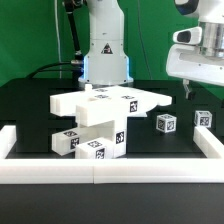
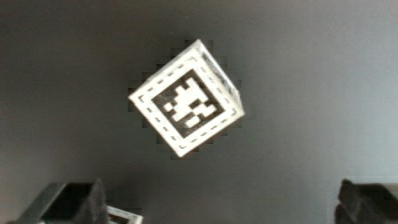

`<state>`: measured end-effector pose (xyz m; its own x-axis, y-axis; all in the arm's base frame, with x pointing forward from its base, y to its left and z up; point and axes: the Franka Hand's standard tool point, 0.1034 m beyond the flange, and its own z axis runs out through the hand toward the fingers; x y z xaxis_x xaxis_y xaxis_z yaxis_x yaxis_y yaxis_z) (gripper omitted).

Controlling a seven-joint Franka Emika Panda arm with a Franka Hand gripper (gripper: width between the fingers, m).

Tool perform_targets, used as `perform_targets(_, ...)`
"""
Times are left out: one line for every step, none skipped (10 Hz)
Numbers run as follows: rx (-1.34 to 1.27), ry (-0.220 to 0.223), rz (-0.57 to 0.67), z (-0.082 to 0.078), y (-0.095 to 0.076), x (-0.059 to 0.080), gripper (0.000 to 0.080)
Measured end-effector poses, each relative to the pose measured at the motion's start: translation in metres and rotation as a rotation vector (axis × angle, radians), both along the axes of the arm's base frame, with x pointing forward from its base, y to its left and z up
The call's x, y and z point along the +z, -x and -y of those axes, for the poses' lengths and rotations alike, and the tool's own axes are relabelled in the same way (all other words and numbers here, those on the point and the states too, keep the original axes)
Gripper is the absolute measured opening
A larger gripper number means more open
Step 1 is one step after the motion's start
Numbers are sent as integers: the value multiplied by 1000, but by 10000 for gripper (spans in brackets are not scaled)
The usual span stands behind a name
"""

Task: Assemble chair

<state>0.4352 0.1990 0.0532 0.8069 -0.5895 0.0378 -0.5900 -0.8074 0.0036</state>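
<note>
The chair parts are matte white tagged blocks. A pile of slabs and bars [image 1: 100, 118] lies mid-table. Two small cubes stand apart at the exterior view's right, one [image 1: 166, 123] nearer the pile and one [image 1: 204, 118] farther right. My gripper [image 1: 198, 90] hangs open and empty in the air above the right-hand cube. In the wrist view, one tagged cube [image 2: 191, 98] lies on the black table well beyond the gripper [image 2: 221, 206]. The two dark fingertips [image 2: 71, 205] stand wide apart. A corner of another tagged part [image 2: 125, 214] shows beside one fingertip.
A plain white border rail [image 1: 110, 168] runs along the table's front and up both sides. The robot's glossy white base [image 1: 105, 50] stands behind the pile. The table top is black, with a green backdrop behind it.
</note>
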Motion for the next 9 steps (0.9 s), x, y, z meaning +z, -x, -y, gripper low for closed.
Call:
perform_targets(1,-3,10,0,0,-1,649)
perform_targets(1,-3,10,0,0,-1,649)
perform_targets(1,-3,10,0,0,-1,649)
perform_targets(1,-2,10,0,0,-1,649)
perform_targets(15,-1,12,-1,0,-1,649)
perform_targets(81,-2,21,-4,2,-2,649)
perform_targets(111,-1,23,-5,3,-2,649)
perform_targets(223,3,31,-4,1,-2,649)
perform_targets(265,7,38,-2,-1,-3,649)
